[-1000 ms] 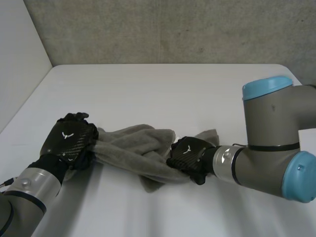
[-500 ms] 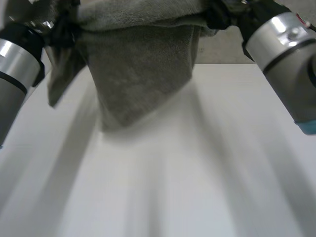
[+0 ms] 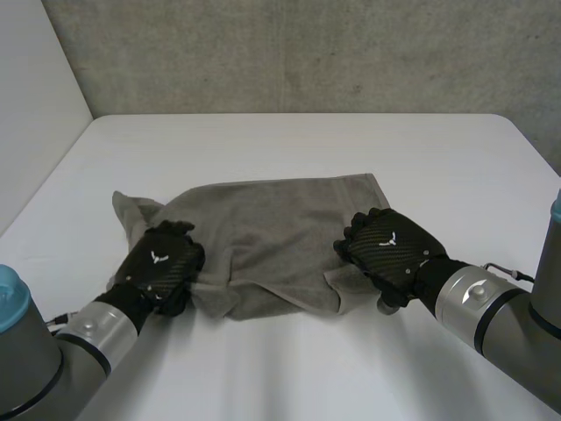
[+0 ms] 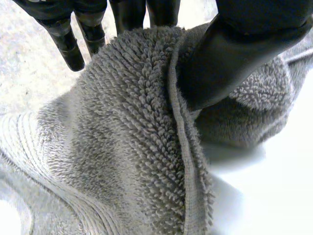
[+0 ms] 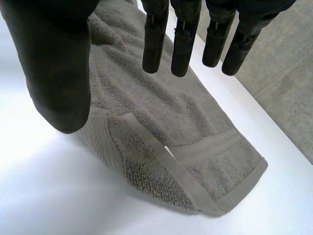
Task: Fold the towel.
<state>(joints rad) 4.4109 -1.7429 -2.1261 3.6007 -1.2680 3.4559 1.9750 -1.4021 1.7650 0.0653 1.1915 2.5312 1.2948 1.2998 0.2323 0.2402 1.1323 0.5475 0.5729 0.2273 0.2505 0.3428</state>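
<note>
On the white table [image 3: 307, 145], toward its near edge and about midway between its left and right edges, the grey towel [image 3: 280, 224] now lies spread out in a rough rectangle. Half a second ago it hung in the air, stretched between both raised hands. A second ago it sat bunched in a rope-like heap on the table.

Both hands have come down with the towel. The left hand [image 3: 162, 267] sits on the towel's near-left corner, where the cloth is rumpled and a flap trails off toward the table's left edge. In the left wrist view its thumb [image 4: 230, 58] presses on one side of a raised fold of terry, and its fingers [image 4: 68, 41] stand on the other side. The hem runs up between them, so this hand is pinching the towel.

The right hand [image 3: 390, 250] lies at the near-right corner. In the right wrist view its fingers [image 5: 183, 44] are straight and spread, with the thumb [image 5: 58, 68] held wide apart. The towel lies beneath them with nothing gripped. That corner is turned over on itself and shows the banded hem.

Behind the table's far edge rises a rough concrete wall [image 3: 307, 53], and a pale panel [image 3: 31, 96] stands along the left edge.
</note>
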